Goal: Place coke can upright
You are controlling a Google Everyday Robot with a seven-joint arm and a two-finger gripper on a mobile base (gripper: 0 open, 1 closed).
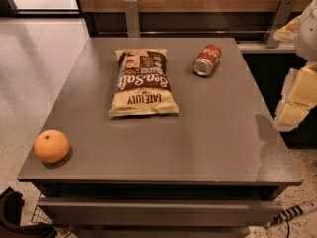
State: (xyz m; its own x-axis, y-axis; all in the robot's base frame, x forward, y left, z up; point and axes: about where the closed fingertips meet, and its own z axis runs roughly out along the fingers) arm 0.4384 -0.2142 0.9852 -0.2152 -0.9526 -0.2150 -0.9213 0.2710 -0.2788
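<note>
The coke can (207,60) is small and red with white lettering. It lies on its side at the back right of the grey table (213,143), with a silver end facing the camera. My gripper (293,110) hangs at the right edge of the view, off the table's right side. It is well apart from the can, to the can's right and nearer the camera. It holds nothing that I can see.
A large brown and cream chip bag (143,82) lies flat at the table's middle back, left of the can. A round orange fruit (51,146) sits at the front left corner. A wooden wall with metal brackets stands behind the table.
</note>
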